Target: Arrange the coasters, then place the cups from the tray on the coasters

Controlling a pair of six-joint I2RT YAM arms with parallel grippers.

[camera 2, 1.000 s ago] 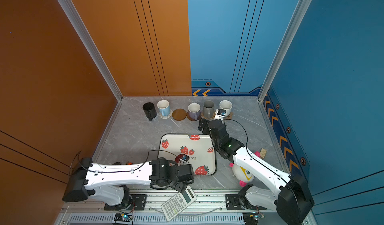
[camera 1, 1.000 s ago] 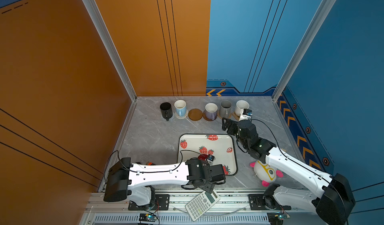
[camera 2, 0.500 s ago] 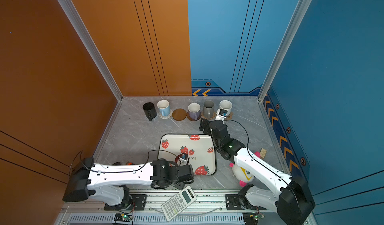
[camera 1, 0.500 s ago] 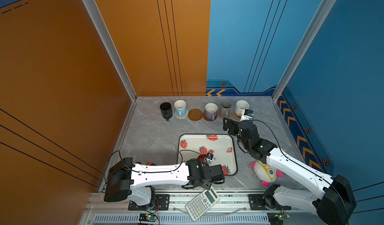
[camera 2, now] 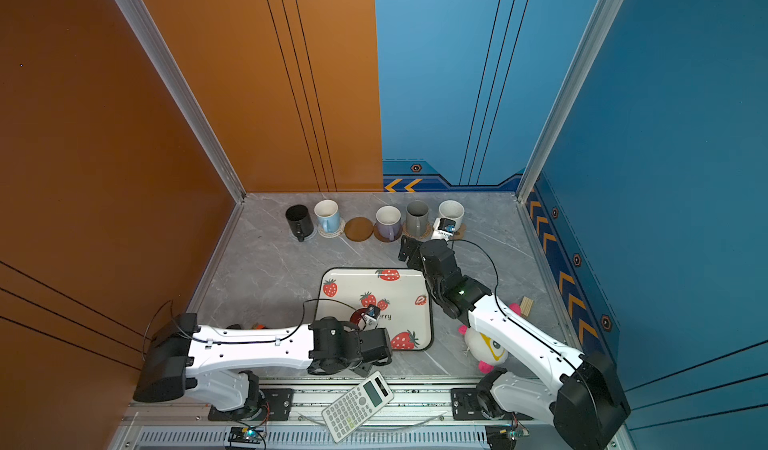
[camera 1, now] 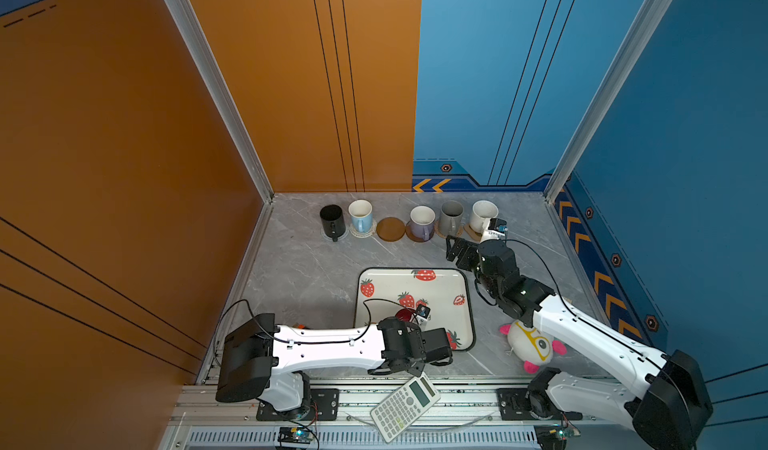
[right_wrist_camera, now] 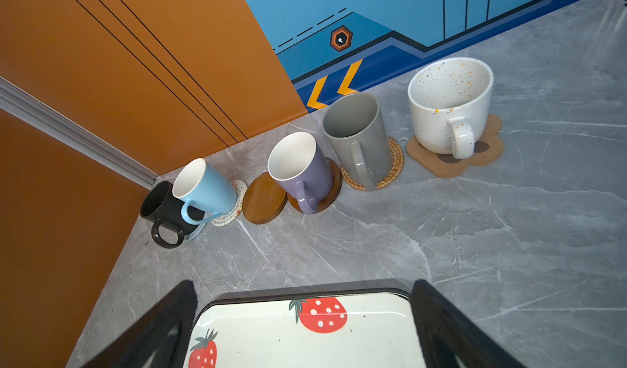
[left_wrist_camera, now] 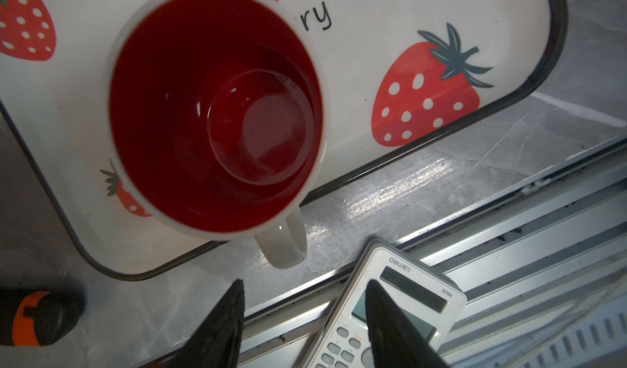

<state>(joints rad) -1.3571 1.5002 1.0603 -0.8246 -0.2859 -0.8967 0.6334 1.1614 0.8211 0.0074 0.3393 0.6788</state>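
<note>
- While the left tool [left_wrist_camera: 304, 283] hangs low over the near edge of the desk [camera 1: 316, 277], its jaws stand partly apart with nothing between them.
- Handle [left_wrist_camera: 281, 244] of the white mug with red inside [left_wrist_camera: 217, 111] points at that gap. It lies just ahead of the fingertips, and no contact shows.
- This mug stands upright on the tray [left_wrist_camera: 373, 9], close to its near edge, with the handle overhanging the black rim. It is the one mug on the tray.
- Calculator [left_wrist_camera: 424, 281] lies on the front rail, partly under one finger. A black-and-orange object [left_wrist_camera: 34, 318] sits on the desk beside the tray's near corner; cannot identify.
- Right tool [right_wrist_camera: 304, 283]: jaws wide and empty, above the tray's far edge, between the tray and the mug row.
- Row along the far wall, running from the orange corner toward the blue side:
- Black mug [right_wrist_camera: 166, 210] on a grey woven coaster [right_wrist_camera: 196, 230].
- Light blue mug [right_wrist_camera: 207, 189] on a white woven coaster [right_wrist_camera: 234, 206].
- Bare brown disc coaster [right_wrist_camera: 264, 198].
- Lavender mug [right_wrist_camera: 300, 171] on a second brown disc [right_wrist_camera: 334, 183].
- Grey mug [right_wrist_camera: 359, 138] on a tan woven coaster [right_wrist_camera: 393, 166].
- Speckled mug [right_wrist_camera: 448, 111] on the paw-shaped coaster [right_wrist_camera: 488, 149].
- All handles in the row face the near side.
- Plush toy [camera 1: 534, 346] lies on the desk beside the right arm. A small wooden block [camera 2: 526, 306] shows near it in a top view.
</note>
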